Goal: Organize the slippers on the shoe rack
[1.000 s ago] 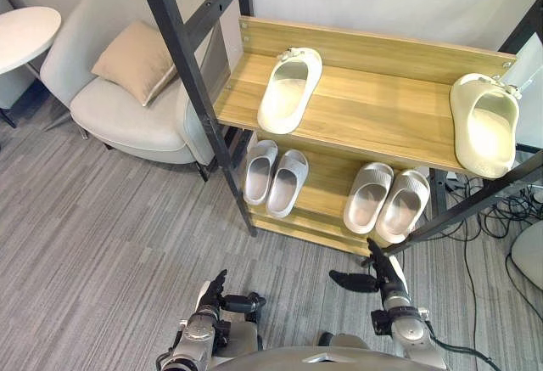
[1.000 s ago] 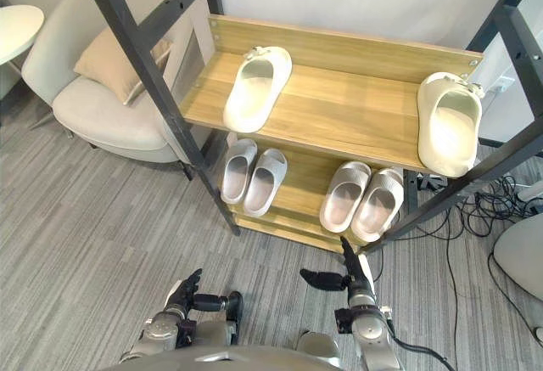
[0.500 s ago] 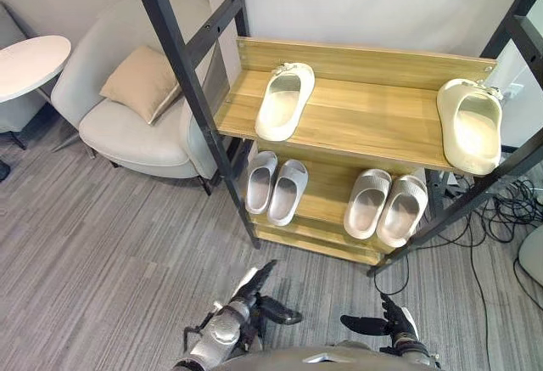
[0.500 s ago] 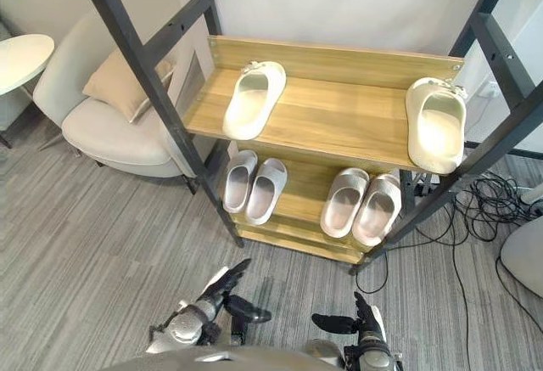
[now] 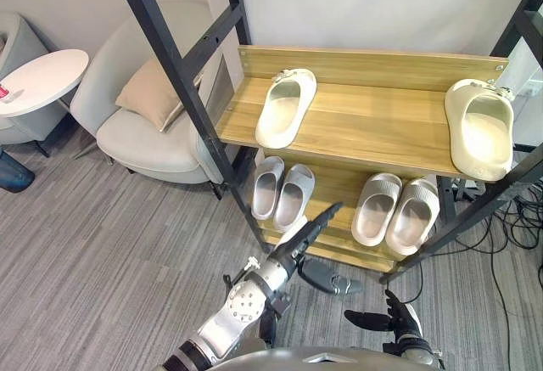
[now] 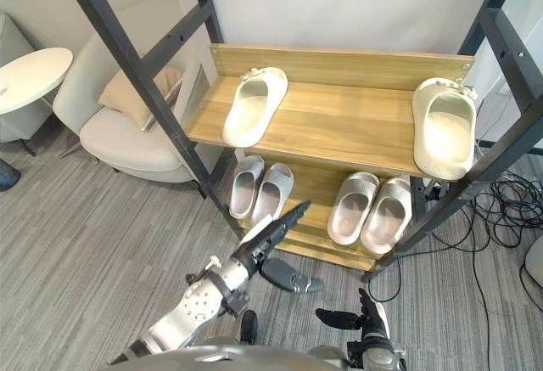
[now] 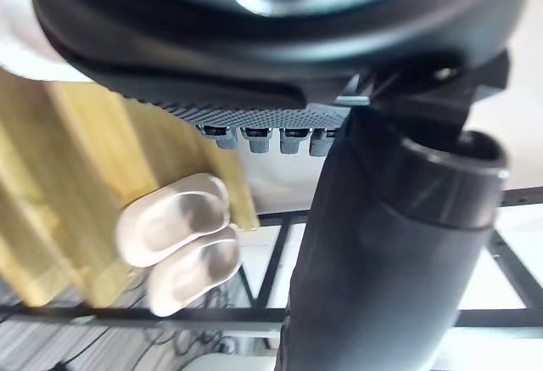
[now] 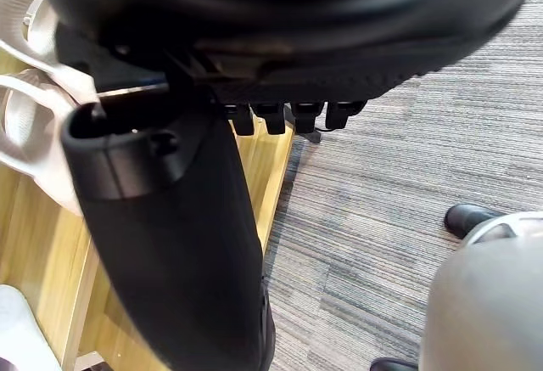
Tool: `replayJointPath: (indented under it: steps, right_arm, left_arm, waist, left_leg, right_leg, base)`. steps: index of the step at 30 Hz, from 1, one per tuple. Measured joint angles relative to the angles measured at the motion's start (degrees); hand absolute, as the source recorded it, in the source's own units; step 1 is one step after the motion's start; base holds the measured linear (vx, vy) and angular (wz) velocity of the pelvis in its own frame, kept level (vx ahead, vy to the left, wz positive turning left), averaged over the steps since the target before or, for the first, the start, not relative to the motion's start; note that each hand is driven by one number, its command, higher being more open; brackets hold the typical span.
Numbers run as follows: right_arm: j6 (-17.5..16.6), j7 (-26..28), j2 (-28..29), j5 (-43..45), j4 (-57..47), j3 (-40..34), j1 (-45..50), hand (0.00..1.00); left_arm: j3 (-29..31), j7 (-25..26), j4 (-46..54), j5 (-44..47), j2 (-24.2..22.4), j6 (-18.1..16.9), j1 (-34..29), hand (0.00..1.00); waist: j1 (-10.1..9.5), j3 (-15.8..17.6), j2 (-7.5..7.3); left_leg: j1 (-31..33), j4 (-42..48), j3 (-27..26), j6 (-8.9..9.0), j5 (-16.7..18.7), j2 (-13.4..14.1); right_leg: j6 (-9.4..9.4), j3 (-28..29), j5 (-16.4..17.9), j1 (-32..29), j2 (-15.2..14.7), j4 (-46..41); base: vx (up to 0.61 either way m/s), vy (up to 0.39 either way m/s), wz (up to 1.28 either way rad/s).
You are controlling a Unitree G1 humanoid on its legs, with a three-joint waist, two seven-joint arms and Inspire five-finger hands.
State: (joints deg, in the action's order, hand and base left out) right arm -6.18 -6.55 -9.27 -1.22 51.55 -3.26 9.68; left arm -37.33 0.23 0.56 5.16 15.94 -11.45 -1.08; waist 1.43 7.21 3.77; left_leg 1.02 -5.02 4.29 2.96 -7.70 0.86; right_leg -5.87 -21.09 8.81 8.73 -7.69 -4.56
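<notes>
Both my hands hold nothing. My left hand is raised with straight, close fingers that point to 1 o'clock, toward the lower shelf; its thumb stands out wide and it touches no slipper. My right hand hangs low at 5 o'clock from it, relaxed and spread.

Half a second ago the left hand was down beside the right; it has since come up before the rack, while the right has stayed low.

On the shoe rack, the upper shelf carries the left cream slipper at 12 o'clock from my left hand and the right cream slipper at 2 o'clock, well apart. The lower shelf carries the left grey pair and the right grey pair. An armchair with a cushion stands at 10 o'clock.
</notes>
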Motion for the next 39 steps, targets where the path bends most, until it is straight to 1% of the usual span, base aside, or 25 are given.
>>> replayJointPath:
  steps: [3,6,9,11,12,15,17,19,22,27,29,31,35,39]
  right_arm:
    - [-0.4,-0.2,0.0,0.4,0.0,0.1,0.0,1.0]
    - [-0.7,-0.3,-0.1,0.3,0.0,0.7,0.0,1.0]
    - [-1.2,-0.3,0.0,0.3,0.0,1.3,0.0,1.0]
    - [-1.2,-0.3,-0.1,0.3,0.1,2.1,0.2,1.0]
    - [-1.3,-0.3,-0.1,0.3,0.2,2.3,0.3,1.0]
    - [-1.3,-0.3,-0.1,0.3,0.8,3.2,0.4,1.0]
    - [-1.3,-0.2,-0.1,0.3,1.0,4.6,0.5,1.0]
    - [-1.3,0.1,-0.1,0.2,1.0,4.8,0.6,1.0]
    - [-1.3,0.1,-0.1,0.2,1.2,4.8,1.1,1.0]
    - [-1.3,0.3,-0.3,0.1,1.4,5.7,1.1,1.0]
    - [-1.2,0.5,-0.2,0.1,1.7,5.8,1.0,1.0]
    - [-1.2,0.8,-0.1,0.1,1.7,5.8,1.0,1.0]
    - [-1.2,1.5,-0.1,0.2,1.6,5.8,0.6,1.0]
    - [-1.2,2.1,-0.1,0.2,1.1,5.8,0.4,1.0]
  left_arm:
    - [2.6,2.4,5.0,2.4,0.5,-1.9,0.3,1.0]
    - [2.8,3.3,7.6,5.1,1.4,-3.0,0.3,1.0]
    - [2.7,3.8,11.2,5.6,1.3,-3.0,0.3,1.0]
    - [2.8,4.9,16.1,5.6,1.0,-3.3,0.6,1.0]
    - [2.8,5.1,17.1,5.6,0.9,-3.6,1.0,1.0]
    - [2.8,6.3,18.6,5.6,-0.4,-4.9,4.3,1.0]
    - [3.1,7.0,19.2,5.6,-1.1,-5.1,6.4,1.0]
    - [3.6,7.1,19.5,5.6,-1.7,-5.1,7.2,1.0]
    - [4.9,8.2,19.5,5.7,-2.8,-5.3,8.8,1.0]
    - [7.6,10.2,19.0,5.4,-3.1,-5.3,15.3,1.0]
    - [9.7,11.7,16.6,3.0,-3.2,-5.4,19.0,1.0]
    - [11.3,12.4,14.4,1.7,-3.0,-5.4,20.9,1.0]
    - [14.9,14.5,8.1,-2.7,-1.1,-5.1,24.1,1.0]
    - [16.4,14.8,0.9,-7.4,3.2,-4.4,26.2,1.0]
  waist:
    - [0.02,-0.2,-0.21]
    - [-0.12,-0.4,-0.44]
    - [-0.46,-0.9,-0.97]
    - [-0.48,-1.7,-1.43]
    - [-0.53,-1.9,-1.55]
    - [-0.95,-2.9,-1.59]
    - [-0.93,-3.7,-1.74]
    - [-0.93,-4.1,-1.64]
    - [-0.89,-4.6,-1.89]
    - [-0.78,-4.7,-2.52]
    - [-0.77,-4.5,-2.88]
    - [-0.61,-4.5,-3.07]
    - [-0.44,-4.5,-3.36]
    - [0.32,-4.2,-3.83]
  left_leg:
    - [0.0,0.0,-0.2,0.12,0.1,0.0]
    - [0.0,0.0,-0.4,0.13,0.1,0.1]
    - [0.0,0.0,-0.8,0.14,0.2,0.4]
    - [0.0,0.0,-0.8,0.14,0.2,0.4]
    - [0.0,0.0,-0.8,0.14,0.2,0.5]
    - [0.0,0.0,-0.7,0.14,0.2,0.7]
    - [0.0,0.0,-0.7,0.14,0.1,0.8]
    - [0.0,0.0,-0.7,0.14,0.1,0.9]
    - [0.0,0.0,-0.7,0.15,0.1,1.0]
    - [0.1,0.0,-0.8,0.17,0.1,1.0]
    - [0.1,0.0,-0.9,0.18,0.1,1.0]
    - [0.1,0.0,-1.0,0.18,0.1,1.1]
    - [0.0,0.0,-2.0,0.18,0.1,1.2]
    - [0.0,0.0,-2.1,0.18,0.1,1.4]
  right_leg:
    - [0.17,0.1,-0.2,0.3,0.1,0.6]
    - [0.39,0.3,-0.6,0.5,0.2,1.3]
    - [0.5,0.7,-0.8,0.4,0.3,1.5]
    - [0.54,0.8,-0.8,0.4,0.3,1.5]
    - [0.56,0.8,-0.8,0.4,0.3,1.4]
    - [0.69,0.9,-1.0,0.3,0.6,1.3]
    - [0.72,1.0,-1.0,0.1,0.8,1.2]
    - [0.73,1.1,-1.0,0.0,0.8,1.1]
    - [0.74,1.1,-1.0,0.0,0.9,1.1]
    - [0.75,1.2,-1.0,-0.1,0.9,1.1]
    - [0.78,1.2,-1.1,-0.1,1.0,1.0]
    - [0.84,1.3,-1.1,-0.1,1.0,1.0]
    - [1.03,2.4,-1.3,-0.7,1.0,0.8]
    - [1.25,2.6,-1.6,-0.8,1.3,1.1]
  base:
    - [0.0,0.0,0.0]
    - [0.01,-0.002,-0.03]
    - [0.0,-0.002,-0.08]
    - [0.0,0.0,0.0]
    - [0.0,0.0,0.0]
    - [-0.05,0.006,0.0]
    - [-0.06,0.012,-0.03]
    - [-0.04,0.008,-0.02]
    - [0.0,0.0,0.0]
    - [0.0,0.0,0.0]
    - [0.0,0.0,0.0]
    - [-0.01,0.002,-0.02]
    - [-0.02,0.014,-0.12]
    - [-0.04,0.008,-0.05]
